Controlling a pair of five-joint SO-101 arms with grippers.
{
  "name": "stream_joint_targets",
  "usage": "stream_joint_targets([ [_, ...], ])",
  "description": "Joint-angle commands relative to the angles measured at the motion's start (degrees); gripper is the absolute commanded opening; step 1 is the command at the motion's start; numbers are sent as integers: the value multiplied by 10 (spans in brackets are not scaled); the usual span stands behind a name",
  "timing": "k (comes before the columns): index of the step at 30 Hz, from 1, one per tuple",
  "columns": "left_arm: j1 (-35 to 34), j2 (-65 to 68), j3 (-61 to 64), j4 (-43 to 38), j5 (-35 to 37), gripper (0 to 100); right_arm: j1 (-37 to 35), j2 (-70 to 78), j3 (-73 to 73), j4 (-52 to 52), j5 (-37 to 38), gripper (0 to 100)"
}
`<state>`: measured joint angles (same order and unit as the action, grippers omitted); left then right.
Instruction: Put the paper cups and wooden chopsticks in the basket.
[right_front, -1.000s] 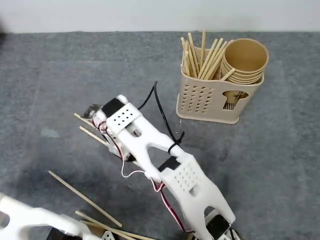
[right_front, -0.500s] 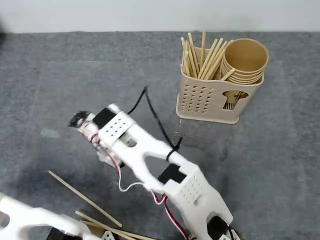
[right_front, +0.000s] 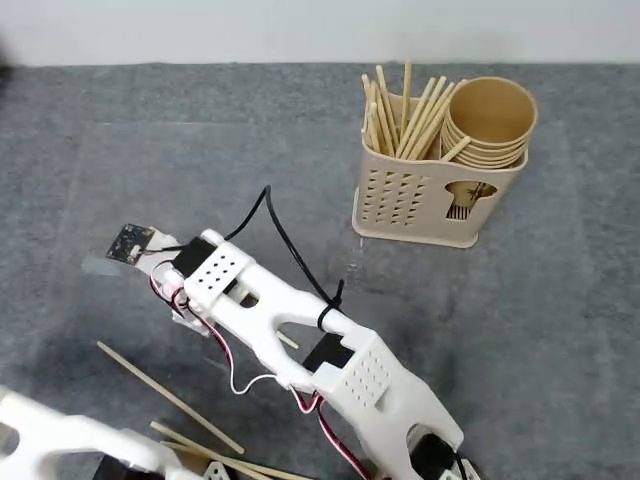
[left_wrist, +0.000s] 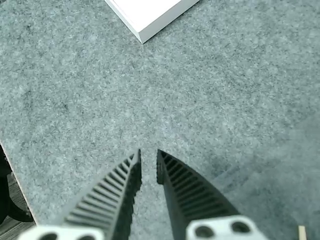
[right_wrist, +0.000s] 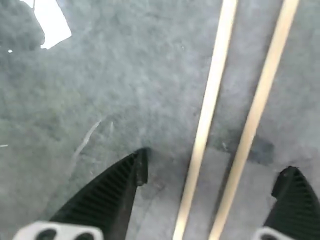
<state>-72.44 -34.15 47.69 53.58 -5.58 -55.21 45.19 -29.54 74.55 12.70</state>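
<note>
**Two sticks sit between the open pincer**

The right pincer (right_wrist: 216, 165) is wide apart and holds nothing. Two pale wooden chopsticks (right_wrist: 207, 125) lie side by side on the grey fuzzy bench (right_front: 560, 330), between its two black fingers (right_wrist: 125, 185). Seen from above, the white right arm (right_front: 300, 320) stretches from the near edge out over the left half of the bench.

The left pincer (left_wrist: 148, 156) is together, with just a thin slit between its tips. It holds nothing and points down at the grey bench. The corner of a flat white sheet (left_wrist: 150, 15) lies further off from it. The white left arm (right_front: 60, 440) sits low at the near left corner.

The beige plastic basket with little holes (right_front: 410, 200) stands on the far right side of the bench, well apart from both arms. A bunch of wooden chopsticks (right_front: 400, 110) stands up in one part of it. A stack of tan paper cups (right_front: 490, 125) sits in the part beside them.

One long wooden chopstick (right_front: 170, 398) lies slanted on the bench near the left arm. A few more loose chopsticks (right_front: 235, 462) lie at the near edge.
</note>
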Motion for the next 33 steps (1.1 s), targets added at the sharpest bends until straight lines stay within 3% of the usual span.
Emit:
stream_joint_targets([
  [1, 4, -7, -6, -11, -2, 55, 6, 12, -4, -7, -3, 275],
  [12, 4, -7, -6, -11, -2, 55, 9, 41, -3, 64, -4, 4],
  [33, 4, -7, -6, -8, -2, 55, 30, -157, -11, 284, -33, 8],
])
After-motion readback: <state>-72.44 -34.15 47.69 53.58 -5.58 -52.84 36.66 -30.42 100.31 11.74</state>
